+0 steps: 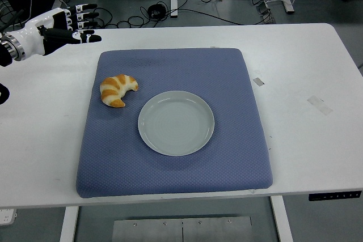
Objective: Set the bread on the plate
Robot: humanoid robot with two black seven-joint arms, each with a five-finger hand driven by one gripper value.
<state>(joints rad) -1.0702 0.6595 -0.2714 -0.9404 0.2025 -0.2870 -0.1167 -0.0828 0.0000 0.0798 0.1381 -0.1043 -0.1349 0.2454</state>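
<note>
Golden-brown and striped, the bread [118,90] is lying on the blue mat [170,162], near the mat's far-left corner and just left of the plate [176,123], not touching it. It is a crescent, its long axis running from near-left to far-right, with the horns pointing right and toward the near side. The plate is sitting empty at the mat's middle, so the task is not yet begun. The left hand [62,26] is hovering over the white surface [295,72] at the far-left, its fingers [85,24] stretched out straight and a little apart, holding nothing. From those fingers the bread is lying nearer and to the right, beyond the mat's edge. No right hand is showing, so the left is probably the one to reach.
</note>
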